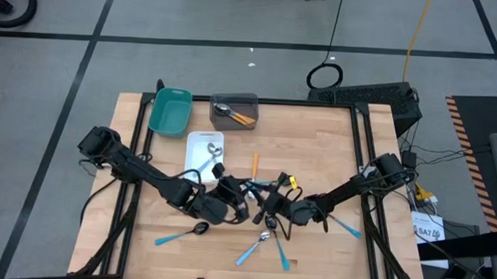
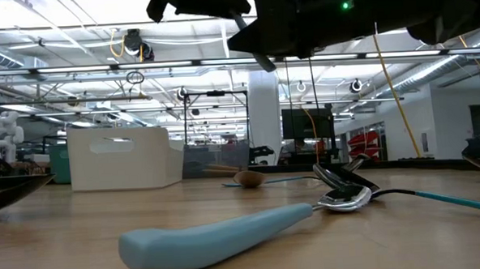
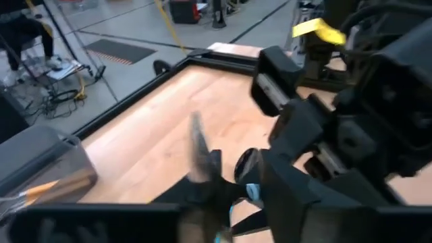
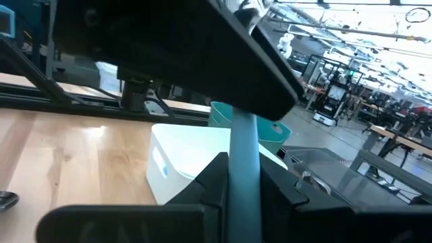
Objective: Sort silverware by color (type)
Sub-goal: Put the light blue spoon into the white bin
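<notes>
Apparently mid-sort: the right claw [image 4: 243, 177] grips a blue-handled spoon [image 4: 244, 158] above the middle of the tabletop [image 1: 316, 134], facing the white tray [image 1: 200, 142]; next the left claw must close on it and take it over; the left claw [image 1: 229, 193] crowds alongside, its grip unclear.

I see both arms crowded together at the bench's [image 1: 315, 142] middle, the left claw [image 1: 229, 208] and right claw [image 1: 272, 214] near each other. Loose spoons [image 1: 265, 241] litter the front. The three trays [image 1: 204, 148] block the back left; the back right lies open.
</notes>
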Robot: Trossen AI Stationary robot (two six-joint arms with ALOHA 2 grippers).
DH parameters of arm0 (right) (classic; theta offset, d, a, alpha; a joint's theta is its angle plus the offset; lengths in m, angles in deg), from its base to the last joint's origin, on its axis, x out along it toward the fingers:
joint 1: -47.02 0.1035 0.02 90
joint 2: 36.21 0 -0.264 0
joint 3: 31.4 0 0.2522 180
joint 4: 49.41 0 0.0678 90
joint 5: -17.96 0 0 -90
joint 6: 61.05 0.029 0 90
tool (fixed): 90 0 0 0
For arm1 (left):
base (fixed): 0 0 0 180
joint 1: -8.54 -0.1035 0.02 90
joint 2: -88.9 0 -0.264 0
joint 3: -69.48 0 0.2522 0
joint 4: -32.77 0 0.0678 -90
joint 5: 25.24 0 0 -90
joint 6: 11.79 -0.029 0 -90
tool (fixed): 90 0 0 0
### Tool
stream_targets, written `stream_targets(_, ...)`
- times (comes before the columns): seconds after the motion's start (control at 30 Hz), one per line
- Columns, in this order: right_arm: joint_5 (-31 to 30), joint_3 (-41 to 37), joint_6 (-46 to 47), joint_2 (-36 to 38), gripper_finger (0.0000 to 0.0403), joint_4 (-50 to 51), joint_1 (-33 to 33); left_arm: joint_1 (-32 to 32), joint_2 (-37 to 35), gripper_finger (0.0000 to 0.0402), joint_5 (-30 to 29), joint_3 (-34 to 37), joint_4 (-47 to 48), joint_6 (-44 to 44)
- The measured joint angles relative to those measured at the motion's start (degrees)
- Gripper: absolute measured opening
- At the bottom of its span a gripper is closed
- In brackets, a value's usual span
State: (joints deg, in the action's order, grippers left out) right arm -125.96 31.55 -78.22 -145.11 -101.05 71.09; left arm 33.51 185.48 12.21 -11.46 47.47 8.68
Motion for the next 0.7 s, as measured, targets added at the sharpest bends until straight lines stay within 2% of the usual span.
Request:
stream_targets(0.17, 0.7, 0.1, -0.5, 0.0, 0.0045, 0.1, 0.0, 0.2, 0.0, 0.0018, 1.4, 0.0, -1.5, -1.0)
stream_targets(0.33, 0.6, 0.1, -0.1, 0.0, 0.0058, 0.1, -0.1, 0.2, 0.1, 0.0011, 1.4, 0.0, -1.3, -2.0)
stream_targets(0.5, -0.6, 0.0, 3.1, 0.0, 0.0102, 0.9, 0.0, 0.2, 0.1, 0.0007, -0.9, 0.0, -0.1, -3.6)
stream_targets(0.7, -0.3, 0.0, 8.5, 0.0, 0.0178, 5.5, 0.1, 0.2, 0.1, 0.0003, 0.3, 0.0, -0.5, -4.1)
